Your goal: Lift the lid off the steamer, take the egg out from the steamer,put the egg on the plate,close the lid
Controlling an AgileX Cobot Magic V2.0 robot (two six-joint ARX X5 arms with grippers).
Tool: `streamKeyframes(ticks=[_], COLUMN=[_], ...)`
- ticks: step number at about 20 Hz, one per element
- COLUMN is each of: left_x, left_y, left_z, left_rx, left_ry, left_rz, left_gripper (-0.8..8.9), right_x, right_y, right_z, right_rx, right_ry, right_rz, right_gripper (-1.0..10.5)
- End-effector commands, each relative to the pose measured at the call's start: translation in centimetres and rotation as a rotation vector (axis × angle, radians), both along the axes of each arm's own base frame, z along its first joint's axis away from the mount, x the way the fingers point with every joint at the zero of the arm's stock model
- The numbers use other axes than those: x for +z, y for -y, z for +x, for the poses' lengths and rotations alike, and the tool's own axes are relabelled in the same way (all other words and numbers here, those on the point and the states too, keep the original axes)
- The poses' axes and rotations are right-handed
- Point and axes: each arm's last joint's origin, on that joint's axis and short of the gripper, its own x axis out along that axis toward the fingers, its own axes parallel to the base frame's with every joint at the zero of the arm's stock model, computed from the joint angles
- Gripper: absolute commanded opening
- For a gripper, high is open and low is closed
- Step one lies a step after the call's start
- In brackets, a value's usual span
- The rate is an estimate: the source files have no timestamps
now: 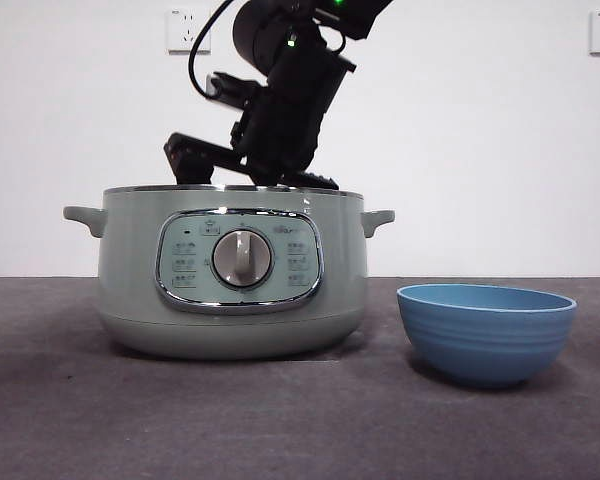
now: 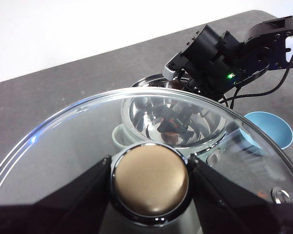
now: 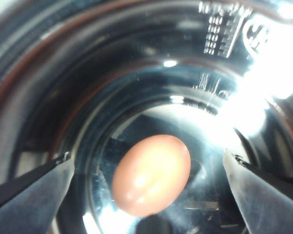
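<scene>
Sage-green and broad, the steamer (image 1: 230, 275) is your landmark: it stands on the dark grey tabletop (image 1: 300, 420) with its dial and chrome-framed panel facing the front camera, and its top is uncovered. You see the blue plate (image 1: 486, 333), really a ridged bowl, just beside the steamer on the side away from the panel's left handle as the front camera shows it, standing apart from the pot and upright.

Your right gripper (image 3: 146, 170) reaches down into the steamer from above; in the front view its dark arm drops to the rim and the tips are hidden inside the pot. Its fingers (image 3: 34, 187) stand wide apart, one on each side of the egg (image 3: 151, 175), and neither touches it. The egg, brownish-orange, lies on the shiny steel floor of the steamer, roughly midway between those fingers.

Your left gripper (image 2: 150, 178) holds the lid (image 2: 78, 141) up and off the steamer, its fingers (image 2: 73, 195) clamped on either side of the knob (image 2: 150, 180). The lid's glass dome and chrome rim fill most of the left wrist view; through and past it you can see the open steamer below, with the right arm over it and the plate beyond the pot. From the front camera the lid and left gripper are out of view.
</scene>
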Motion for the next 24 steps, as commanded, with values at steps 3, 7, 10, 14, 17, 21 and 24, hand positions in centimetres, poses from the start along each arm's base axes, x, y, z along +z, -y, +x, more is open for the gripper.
streamKeyframes(ticks=[3, 7, 10, 14, 17, 21, 24], left_x=[0.75, 0.73, 0.73, 0.74, 0.73, 0.66, 0.53], left_y=[-0.21, -0.21, -0.21, -0.21, -0.21, -0.22, -0.25], left_z=[-0.45, -0.46, -0.46, -0.46, -0.46, -0.48, -0.53], left_rx=[-0.011, -0.012, -0.013, -0.014, -0.014, -0.014, -0.014], left_ry=[0.063, 0.062, 0.062, 0.064, 0.064, 0.057, 0.043], left_rz=[-0.017, -0.013, -0.013, -0.010, -0.009, -0.006, 0.001], left_gripper=[-0.08, -0.08, -0.08, -0.08, -0.08, -0.08, -0.08], right_x=[-2.19, -2.21, -2.30, -2.36, -2.59, -2.63, -2.62], right_y=[-0.42, -0.54, -0.55, -0.52, -0.48, -0.45, -0.45], right_z=[0.45, 0.60, 0.63, 0.58, 0.53, 0.49, 0.50], right_rx=[-0.020, -0.024, -0.027, -0.045, -0.057, -0.060, -0.061], right_ry=[-0.043, -0.031, -0.034, -0.054, -0.072, -0.079, -0.078], right_rz=[-0.021, -0.008, -0.006, 0.001, -0.003, -0.007, -0.006], right_gripper=[5.6, 4.9, 4.3, 4.3, 3.9, 3.0, 2.6])
